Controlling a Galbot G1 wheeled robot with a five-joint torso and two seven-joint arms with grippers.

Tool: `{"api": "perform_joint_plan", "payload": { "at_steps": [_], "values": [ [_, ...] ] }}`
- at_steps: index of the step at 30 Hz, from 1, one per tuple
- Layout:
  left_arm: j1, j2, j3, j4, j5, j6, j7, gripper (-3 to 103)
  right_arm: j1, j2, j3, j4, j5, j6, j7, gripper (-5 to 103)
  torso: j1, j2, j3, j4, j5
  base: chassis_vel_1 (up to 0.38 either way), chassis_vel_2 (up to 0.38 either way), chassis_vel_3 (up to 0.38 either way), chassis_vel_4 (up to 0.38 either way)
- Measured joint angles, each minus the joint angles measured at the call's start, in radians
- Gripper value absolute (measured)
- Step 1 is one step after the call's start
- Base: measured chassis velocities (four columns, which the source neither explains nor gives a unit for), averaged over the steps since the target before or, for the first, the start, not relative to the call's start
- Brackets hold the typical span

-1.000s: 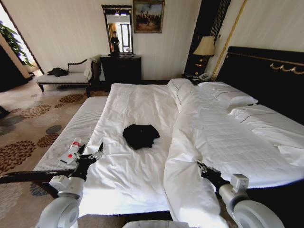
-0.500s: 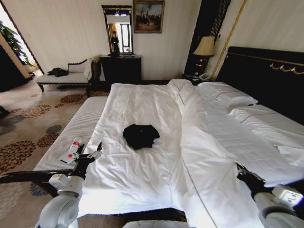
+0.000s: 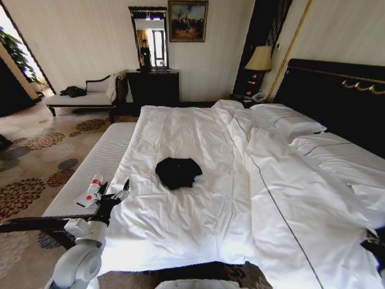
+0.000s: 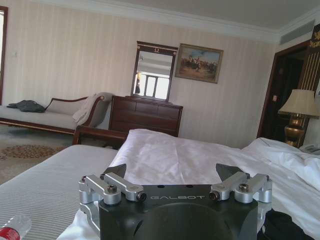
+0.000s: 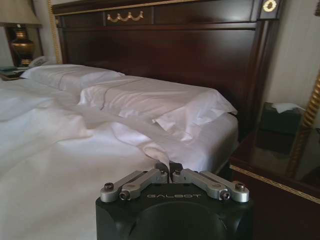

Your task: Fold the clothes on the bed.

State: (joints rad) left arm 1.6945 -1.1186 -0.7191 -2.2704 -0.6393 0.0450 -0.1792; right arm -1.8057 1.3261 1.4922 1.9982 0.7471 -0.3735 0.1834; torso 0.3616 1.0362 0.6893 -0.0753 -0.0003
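Note:
The clothes, a crumpled black T-shirt (image 3: 178, 171), lie in a heap on the white sheet in the middle of the bed (image 3: 180, 229). My left gripper (image 3: 120, 191) hovers open at the bed's near left corner, well short of the shirt; in the left wrist view its fingers (image 4: 171, 172) are spread wide with nothing between them. My right gripper (image 5: 168, 168) is shut at the bed's near right side, and a taut ridge of the white duvet (image 5: 135, 140) runs into its fingertips. The right arm (image 3: 378, 244) peeks in at the edge of the head view.
A pale bench (image 3: 90, 168) along the bed's left side carries a small bottle (image 3: 91, 191). Pillows (image 3: 289, 120) lie by the headboard. A dark nightstand (image 5: 280, 170) with a tissue box (image 5: 281, 117) stands beside the right gripper. A dresser (image 3: 153, 87) and chaise (image 3: 84, 96) line the far wall.
My right gripper has swung out to the right, dragging the bunched duvet with it, so it now lies spread flat. The shirt and the left arm have stayed put.

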Motion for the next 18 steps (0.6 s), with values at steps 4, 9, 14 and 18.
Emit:
{"api": "perform_joint_plan", "payload": {
  "at_steps": [4, 9, 14, 18],
  "values": [
    [0.001, -0.002, -0.002, 0.003, 0.001, 0.0, 0.0, 100, 0.014, -0.018, 0.037, -0.094, -0.009, 0.031, -0.012, 0, 0.0, 0.0, 0.0, 0.0006, 0.0003, 0.0, 0.0, 0.0, 0.0],
    [0.004, -0.004, 0.003, -0.002, 0.007, 0.0, -0.002, 100, 0.051, -0.067, 0.074, -0.233, -0.051, 0.106, -0.034, 0, 0.0, 0.0, 0.0, 0.0013, 0.0004, 0.0, 0.0, 0.0, 0.0],
    [0.009, 0.001, 0.004, -0.01, 0.01, 0.001, -0.007, 100, 0.089, -0.149, 0.091, -0.361, -0.086, 0.158, -0.051, 0, 0.0, 0.0, 0.0, 0.0007, 0.0007, 0.0, 0.0, 0.0, 0.0],
    [0.019, -0.002, 0.006, -0.015, 0.017, 0.002, -0.009, 100, 0.114, -0.195, 0.104, -0.444, -0.094, 0.168, -0.052, 0, 0.0, 0.0, 0.0, 0.0007, 0.0002, 0.0, 0.0, 0.0, 0.0]
  ]
}}
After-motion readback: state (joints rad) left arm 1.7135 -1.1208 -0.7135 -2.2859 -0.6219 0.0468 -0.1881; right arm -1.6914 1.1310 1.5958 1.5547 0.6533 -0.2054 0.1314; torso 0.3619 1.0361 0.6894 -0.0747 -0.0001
